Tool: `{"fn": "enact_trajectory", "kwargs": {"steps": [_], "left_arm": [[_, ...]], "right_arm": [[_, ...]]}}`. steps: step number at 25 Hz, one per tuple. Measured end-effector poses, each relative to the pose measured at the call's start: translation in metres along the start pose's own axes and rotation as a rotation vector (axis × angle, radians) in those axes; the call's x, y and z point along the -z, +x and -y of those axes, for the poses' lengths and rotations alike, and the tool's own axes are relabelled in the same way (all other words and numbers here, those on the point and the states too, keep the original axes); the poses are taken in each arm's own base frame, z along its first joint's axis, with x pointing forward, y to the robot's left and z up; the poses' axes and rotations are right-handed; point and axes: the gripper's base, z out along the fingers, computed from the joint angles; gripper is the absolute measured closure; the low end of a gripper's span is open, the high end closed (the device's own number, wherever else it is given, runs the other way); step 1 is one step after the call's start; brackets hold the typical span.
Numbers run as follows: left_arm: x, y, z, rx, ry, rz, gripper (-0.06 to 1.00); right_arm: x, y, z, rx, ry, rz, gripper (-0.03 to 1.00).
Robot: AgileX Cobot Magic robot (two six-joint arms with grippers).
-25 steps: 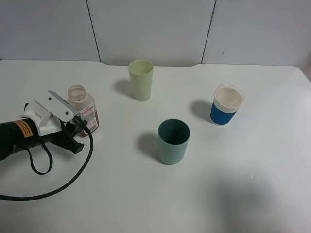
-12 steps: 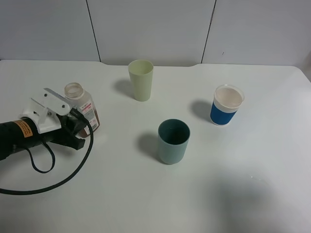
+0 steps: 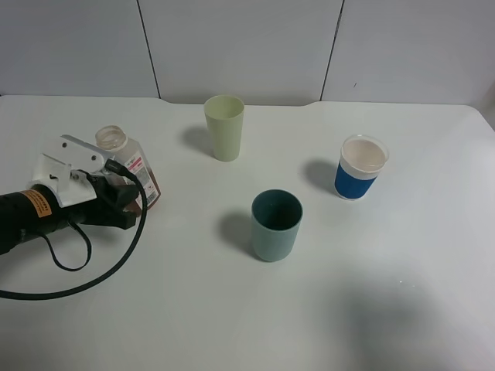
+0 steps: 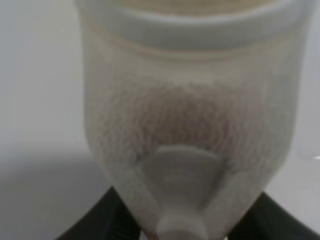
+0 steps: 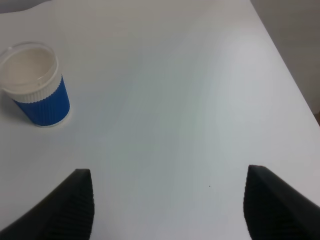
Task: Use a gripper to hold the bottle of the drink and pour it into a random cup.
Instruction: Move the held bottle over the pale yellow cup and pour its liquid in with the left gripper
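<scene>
Grasp is complete; pouring is not yet done. The left gripper (image 3: pixel 114 176) has its black jaws closed on the bottle (image 3: pixel 133 164), which sits near the left edge of the table (image 3: pixel 387 294), leaning slightly with its open neck uppermost and the drink (image 3: pixel 151 188) low inside. Whether the base touches the table cannot be told. The cup (image 3: pixel 224 130) stands upright toward the far edge, well apart from the bottle, so carry, tilt and pour are judged outstanding. Only the exterior high view shows the yellow-green cup and the teal cup (image 3: pixel 276 228). The left wrist view shows only the blurred bottle wall against a jaw pad. The right wrist view alone shows the right gripper (image 5: pixel 169 200), dark fingers spread wide and holding nothing, near the blue cup (image 5: pixel 37 85).
</scene>
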Motion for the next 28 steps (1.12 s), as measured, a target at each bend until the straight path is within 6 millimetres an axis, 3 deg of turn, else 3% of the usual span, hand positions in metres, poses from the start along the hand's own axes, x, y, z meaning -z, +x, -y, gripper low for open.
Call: {"fn": "enact_trajectory", "kwargs": {"steps": [16, 28], "left_arm": [[0.018, -0.021, -0.012, 0.123, -0.150, -0.028, 0.57], [0.003, -0.079, -0.023, 0.202, -0.205, -0.092, 0.57]], "right_arm": [[0.000, 0.000, 0.000, 0.000, 0.000, 0.000, 0.33], [0.000, 0.000, 0.000, 0.000, 0.000, 0.000, 0.33]]}}
